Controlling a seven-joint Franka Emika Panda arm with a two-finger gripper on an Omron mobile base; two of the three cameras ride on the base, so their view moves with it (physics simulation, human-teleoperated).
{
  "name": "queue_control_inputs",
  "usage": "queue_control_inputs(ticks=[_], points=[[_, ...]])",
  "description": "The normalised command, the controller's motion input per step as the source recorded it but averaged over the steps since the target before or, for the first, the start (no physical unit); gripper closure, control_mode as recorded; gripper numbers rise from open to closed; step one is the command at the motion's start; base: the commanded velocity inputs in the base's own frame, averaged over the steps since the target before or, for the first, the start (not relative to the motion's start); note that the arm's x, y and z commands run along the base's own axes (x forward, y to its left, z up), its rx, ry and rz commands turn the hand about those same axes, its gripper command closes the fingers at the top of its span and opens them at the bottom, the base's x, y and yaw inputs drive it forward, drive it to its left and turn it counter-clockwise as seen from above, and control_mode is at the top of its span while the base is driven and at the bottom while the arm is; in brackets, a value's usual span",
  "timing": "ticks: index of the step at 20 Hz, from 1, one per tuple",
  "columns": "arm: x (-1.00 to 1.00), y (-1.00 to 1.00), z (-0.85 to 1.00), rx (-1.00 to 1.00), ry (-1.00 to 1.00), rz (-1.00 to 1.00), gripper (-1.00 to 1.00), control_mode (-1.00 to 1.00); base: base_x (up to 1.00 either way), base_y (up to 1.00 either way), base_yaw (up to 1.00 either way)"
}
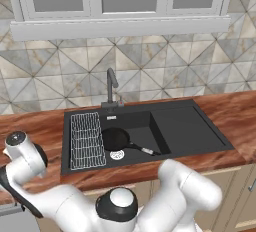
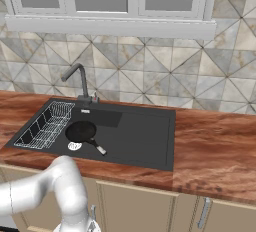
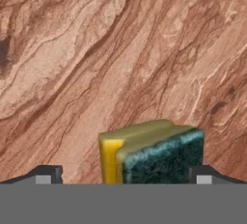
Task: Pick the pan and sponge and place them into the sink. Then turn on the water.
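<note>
The yellow sponge (image 3: 152, 153) with its green scouring face lies on the brown wood-grain counter (image 3: 120, 49). My gripper (image 3: 128, 177) is open just over it, one dark fingertip (image 3: 47, 175) to each side of the sponge and neither touching it. The black pan (image 1: 116, 138) (image 2: 81, 131) sits in the basin of the black sink (image 1: 190, 126) (image 2: 140, 136), beside the silver drain, with its handle pointing toward the front right. No water runs from the dark faucet (image 1: 111, 83) (image 2: 77, 78).
A white wire rack (image 1: 86, 140) (image 2: 45, 126) fills the left part of the sink. Wooden counter (image 2: 215, 141) stretches to the right of the sink, with a tiled wall and a window behind. Cabinet doors stand below the counter.
</note>
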Motion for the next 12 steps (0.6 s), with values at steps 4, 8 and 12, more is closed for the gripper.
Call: queue_control_inputs(ticks=[4, 8, 12], points=[[0.25, 0.14, -0.62, 0.00, -0.02, 0.17, -1.00, -1.00, 0.00, 0.00, 0.00], [0.45, 0.08, -0.45, 0.08, 0.07, 0.14, -1.00, -1.00, 0.00, 0.00, 0.00], [0.52, 0.12, -0.30, 0.11, 0.07, 0.10, 1.00, -1.00, 0.00, 0.00, 0.00]])
